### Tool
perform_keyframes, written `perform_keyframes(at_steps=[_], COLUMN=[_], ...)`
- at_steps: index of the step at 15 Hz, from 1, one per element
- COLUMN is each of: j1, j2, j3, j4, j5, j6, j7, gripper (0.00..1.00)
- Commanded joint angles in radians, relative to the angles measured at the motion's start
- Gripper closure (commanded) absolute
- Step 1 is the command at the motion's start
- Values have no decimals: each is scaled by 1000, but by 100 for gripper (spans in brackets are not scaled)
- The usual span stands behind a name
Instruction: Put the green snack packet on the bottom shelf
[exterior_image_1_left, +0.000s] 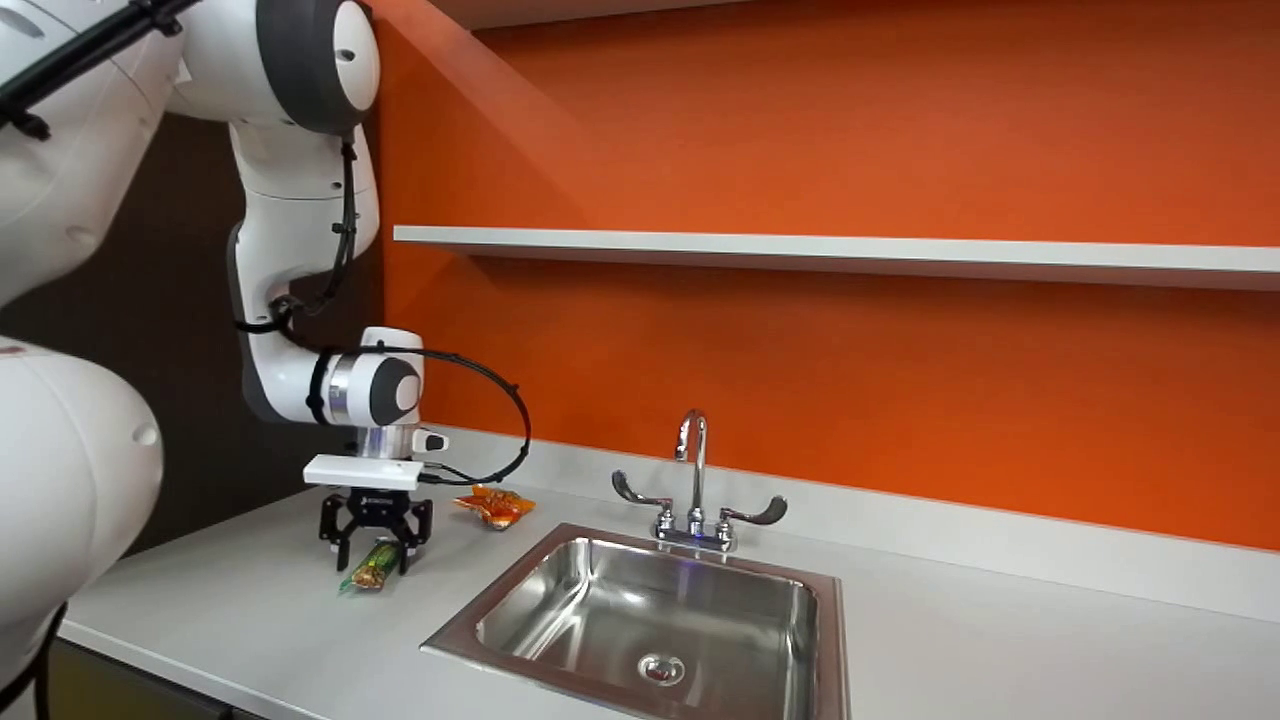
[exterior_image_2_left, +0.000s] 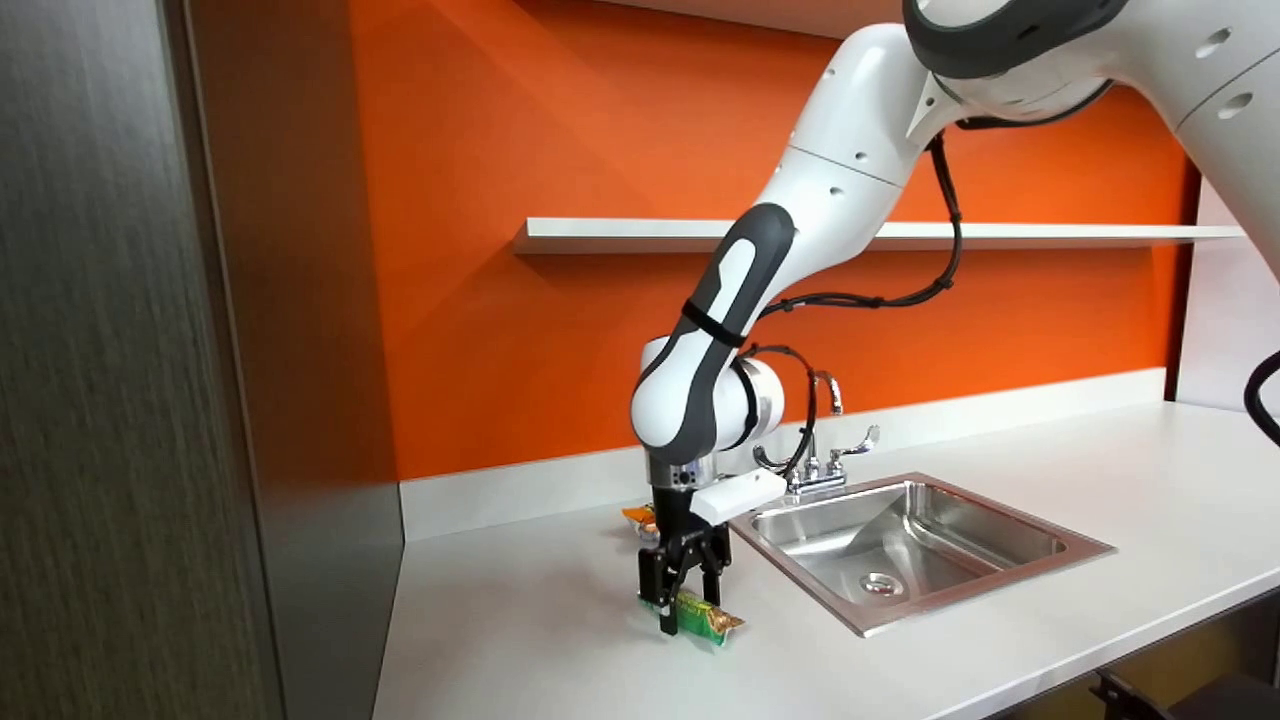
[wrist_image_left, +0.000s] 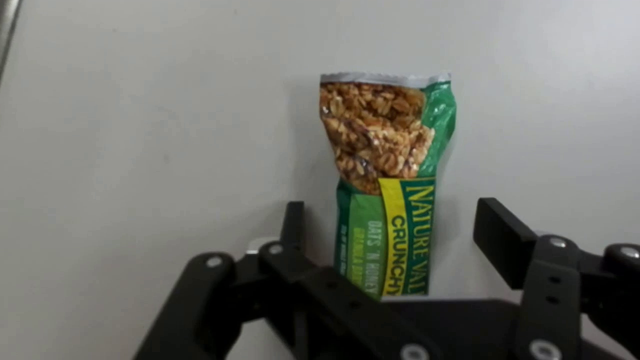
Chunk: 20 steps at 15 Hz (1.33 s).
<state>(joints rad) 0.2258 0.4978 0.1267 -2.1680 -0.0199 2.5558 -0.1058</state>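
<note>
The green snack packet (wrist_image_left: 387, 200) lies flat on the white countertop, its granola picture end toward the top of the wrist view. It also shows in both exterior views (exterior_image_1_left: 372, 570) (exterior_image_2_left: 708, 620). My gripper (wrist_image_left: 392, 225) is open, pointing down, with one finger on each side of the packet and a gap on both sides in the wrist view. The gripper's body hides the packet's near end there. In both exterior views the gripper (exterior_image_1_left: 373, 560) (exterior_image_2_left: 690, 608) is low over the countertop. The bottom shelf (exterior_image_1_left: 840, 247) is the long white shelf on the orange wall, also seen here (exterior_image_2_left: 620, 232).
An orange packet (exterior_image_1_left: 497, 507) lies behind the gripper near the wall, partly hidden in an exterior view (exterior_image_2_left: 641, 518). A steel sink (exterior_image_1_left: 828, 640) with a faucet (exterior_image_1_left: 697, 480) is beside the arm. A dark panel (exterior_image_2_left: 300, 420) stands at the counter's end.
</note>
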Motion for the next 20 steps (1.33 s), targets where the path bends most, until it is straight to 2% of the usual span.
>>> perform_keyframes(at_steps=[1, 6, 12, 20], j1=[-4, -11, -20, -63], j2=[0, -6, -50, -273], j3=[12, 16, 16, 8], j4=[11, 23, 12, -113], j5=[-21, -10, 8, 58], j6=[-10, -14, -30, -70], j7=[27, 26, 51, 102], gripper=[42, 81, 82, 82])
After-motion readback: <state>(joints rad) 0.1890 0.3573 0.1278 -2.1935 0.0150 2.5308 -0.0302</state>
